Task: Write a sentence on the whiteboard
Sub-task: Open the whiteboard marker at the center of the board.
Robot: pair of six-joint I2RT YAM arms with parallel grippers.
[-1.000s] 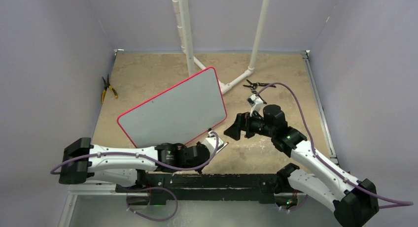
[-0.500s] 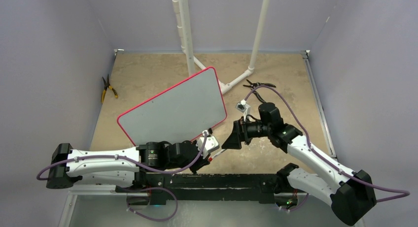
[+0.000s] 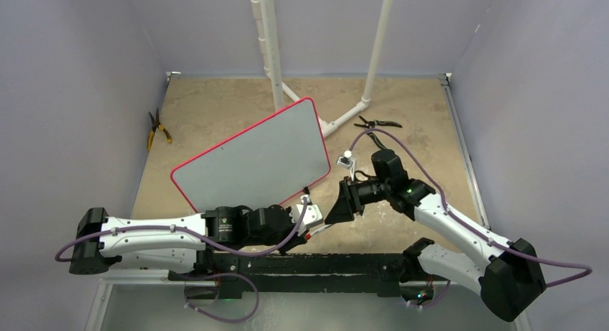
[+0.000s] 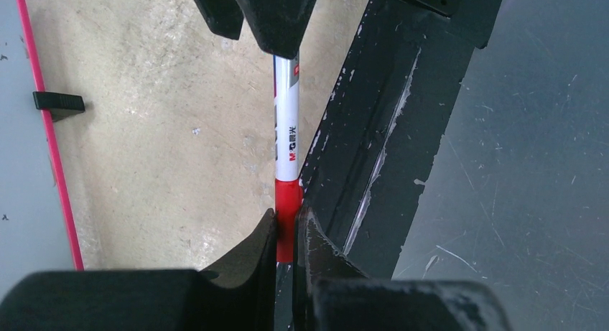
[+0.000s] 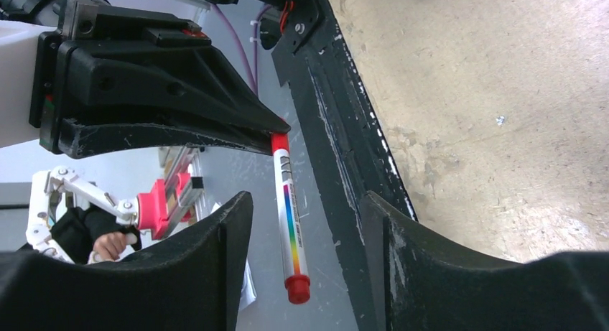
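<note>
At the bottom of the left wrist view, nearest of all, the left gripper [image 4: 287,230] is pinched tight on one red end of a marker [image 4: 286,133], just beside the black base rail [image 4: 373,130]. The marker's white barrel runs up the frame towards the right gripper [image 5: 305,205], whose jaws straddle the far half of it. In the right wrist view both of those fingers stand clear of the barrel with a gap on each side, so this pincer is partly open and holds nothing. The marker's other red end shows low between them.

Beyond the two grippers, centre-left in the overhead view, the whiteboard [image 3: 251,162] lies askew on the table [image 3: 208,101], its near edge close to the left gripper. Its surface looks blank, so the sentence is not yet begun.

The step in hand appears to be readying the marker, either uncapping it or passing it across. Which red end is the cap cannot be told. The next move would call for the right jaws to meet the barrel squarely before either arm pulls.

Farthest back are yellow-handled pliers [image 3: 158,130] at the left and a white pipe frame [image 3: 269,51].
</note>
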